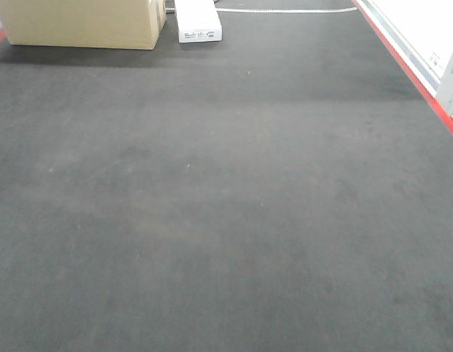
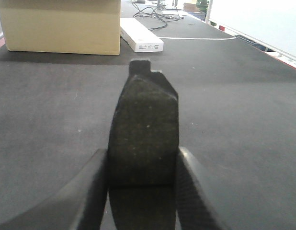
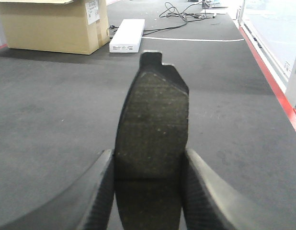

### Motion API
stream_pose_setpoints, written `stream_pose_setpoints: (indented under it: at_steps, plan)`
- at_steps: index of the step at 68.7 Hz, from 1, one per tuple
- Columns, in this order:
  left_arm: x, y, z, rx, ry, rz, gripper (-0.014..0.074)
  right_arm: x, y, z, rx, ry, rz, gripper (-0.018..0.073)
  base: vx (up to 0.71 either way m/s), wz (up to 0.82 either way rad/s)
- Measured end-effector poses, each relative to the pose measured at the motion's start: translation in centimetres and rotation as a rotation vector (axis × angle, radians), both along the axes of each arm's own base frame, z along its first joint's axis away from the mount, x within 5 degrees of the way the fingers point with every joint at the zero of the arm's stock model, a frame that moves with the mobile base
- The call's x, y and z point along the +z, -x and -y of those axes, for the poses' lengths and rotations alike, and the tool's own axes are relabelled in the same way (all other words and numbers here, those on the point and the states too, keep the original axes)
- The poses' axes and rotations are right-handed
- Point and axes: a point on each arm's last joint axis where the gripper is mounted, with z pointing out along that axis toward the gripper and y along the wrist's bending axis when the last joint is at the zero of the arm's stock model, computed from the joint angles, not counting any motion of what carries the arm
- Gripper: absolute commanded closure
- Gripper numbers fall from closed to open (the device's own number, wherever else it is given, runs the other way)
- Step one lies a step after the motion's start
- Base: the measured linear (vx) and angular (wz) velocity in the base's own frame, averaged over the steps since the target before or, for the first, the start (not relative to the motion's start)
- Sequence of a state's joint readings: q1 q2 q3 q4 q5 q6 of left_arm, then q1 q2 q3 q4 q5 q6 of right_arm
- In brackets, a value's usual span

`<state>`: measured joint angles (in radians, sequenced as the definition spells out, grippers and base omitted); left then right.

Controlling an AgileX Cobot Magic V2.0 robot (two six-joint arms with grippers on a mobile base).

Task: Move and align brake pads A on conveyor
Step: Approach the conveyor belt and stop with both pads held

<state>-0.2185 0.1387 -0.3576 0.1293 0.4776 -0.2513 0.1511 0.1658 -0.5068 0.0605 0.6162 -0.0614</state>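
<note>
Clamping fingers point(image 2: 90, 191) hiding brake pads' point(image 3: 153, 129) lower edges

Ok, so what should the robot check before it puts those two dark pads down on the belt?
1. Left gripper shut on left pad: ok.
2. Right gripper shut on right pad: ok.
3. Conveyor in front bare: ok.
4. Cardboard box and white box far back, clear of landing: ok.
5. Pads' height above the belt: cannot tell.
6. Other pads to line up with: none in view, cannot tell.
</note>
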Motion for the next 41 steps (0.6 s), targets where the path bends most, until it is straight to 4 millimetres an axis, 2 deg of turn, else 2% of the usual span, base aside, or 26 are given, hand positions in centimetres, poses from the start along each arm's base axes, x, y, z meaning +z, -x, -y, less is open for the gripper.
stream_pose_setpoints:
  at_steps: [41]
  plan:
    - [0.0, 0.0, 0.0, 0.0, 0.0, 0.0, 0.0602, 0.0, 0.0, 0.0, 0.0, 0.0, 0.0, 0.0564, 0.06, 0.0]
